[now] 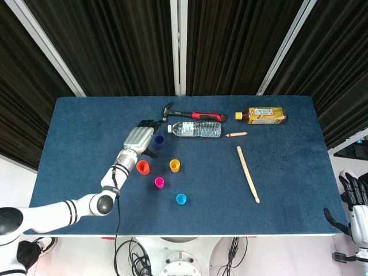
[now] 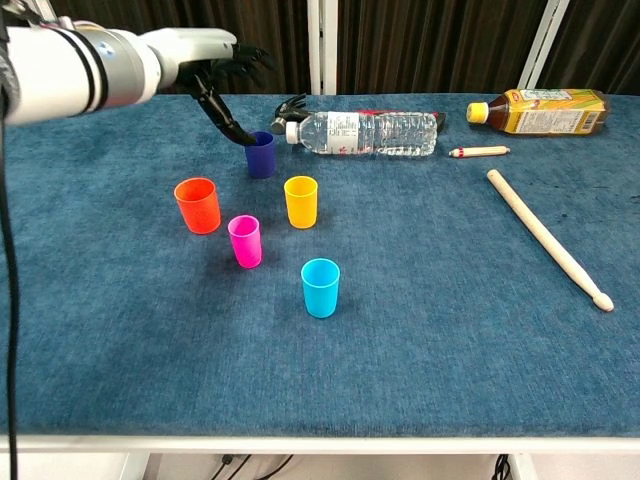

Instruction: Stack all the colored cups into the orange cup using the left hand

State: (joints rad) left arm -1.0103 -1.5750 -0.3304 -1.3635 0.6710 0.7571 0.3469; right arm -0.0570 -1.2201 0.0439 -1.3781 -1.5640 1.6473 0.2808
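Note:
Five small cups stand left of the table's middle: orange (image 1: 142, 167) (image 2: 198, 205), yellow (image 1: 175, 165) (image 2: 301, 201), pink (image 1: 159, 182) (image 2: 245, 241), light blue (image 1: 181, 199) (image 2: 321, 287) and dark blue (image 1: 159, 141) (image 2: 260, 154). All are upright and apart from each other. My left hand (image 1: 140, 137) (image 2: 212, 52) hovers just left of and above the dark blue cup, fingers spread, holding nothing. Its thumb reaches down close to that cup's rim. My right hand (image 1: 356, 202) hangs off the table's front right corner with its fingers apart, seen only in the head view.
Behind the cups lie a hammer (image 1: 192, 115) and a clear water bottle (image 1: 195, 129) (image 2: 365, 132) on its side. Further right are a tea bottle (image 1: 261, 115) (image 2: 540, 110), a short red-tipped stick (image 1: 236, 134) and a wooden drumstick (image 1: 248, 173) (image 2: 547, 238).

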